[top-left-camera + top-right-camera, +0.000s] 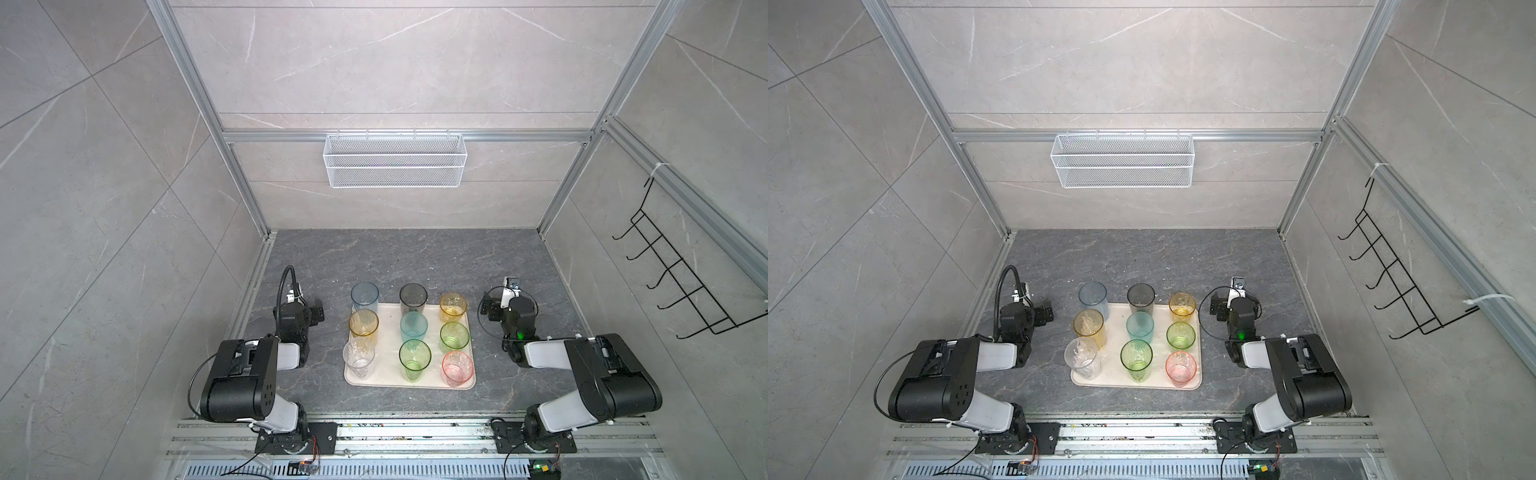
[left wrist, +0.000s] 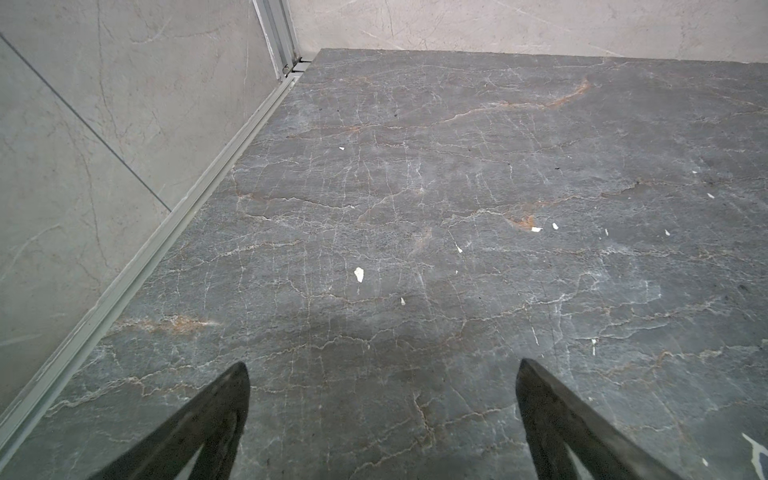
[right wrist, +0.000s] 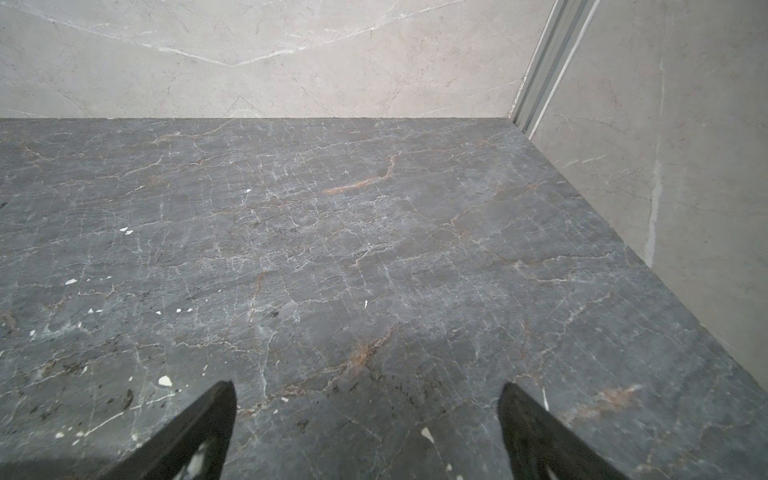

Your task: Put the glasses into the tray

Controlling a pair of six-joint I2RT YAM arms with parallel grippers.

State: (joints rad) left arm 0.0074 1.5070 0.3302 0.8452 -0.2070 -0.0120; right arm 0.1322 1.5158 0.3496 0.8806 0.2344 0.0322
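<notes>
On the tray (image 1: 388, 345), in both top views, all nine glasses stand upright in three rows of three. The blue tumbler (image 1: 365, 295), grey tumbler (image 1: 413, 299) and short amber glass (image 1: 454, 306) line its far edge. The tall amber glass (image 1: 363, 326), teal glass (image 1: 414, 328) and short green glass (image 1: 454, 336) fill the middle. The clear glass (image 1: 358, 357), tall green glass (image 1: 414, 357) and pink glass (image 1: 457, 368) stand along its near edge. By my reading the task is as good as done.

The left gripper (image 1: 318, 313) rests over bare table (image 1: 374, 257) just left of the tray, and the right gripper (image 1: 490, 309) just right of it. Each wrist view shows its fingers (image 2: 232, 399) (image 3: 216, 411) spread wide, with only stone between them.

The doubtful spot is the tray's left side. The blue tumbler sits at the far-left corner, which the glasses hide, so I cannot tell whether its base lies wholly inside the rim. A base riding the rim would leave it tilted and liable to topple if the tray is nudged. The rows are also tight. Fingers this wide, going in to correct one glass, could clip its neighbour and knock over several. The left arm's elbow is well left of the clear glass, but a careless swing towards the tray could sweep it off.
</notes>
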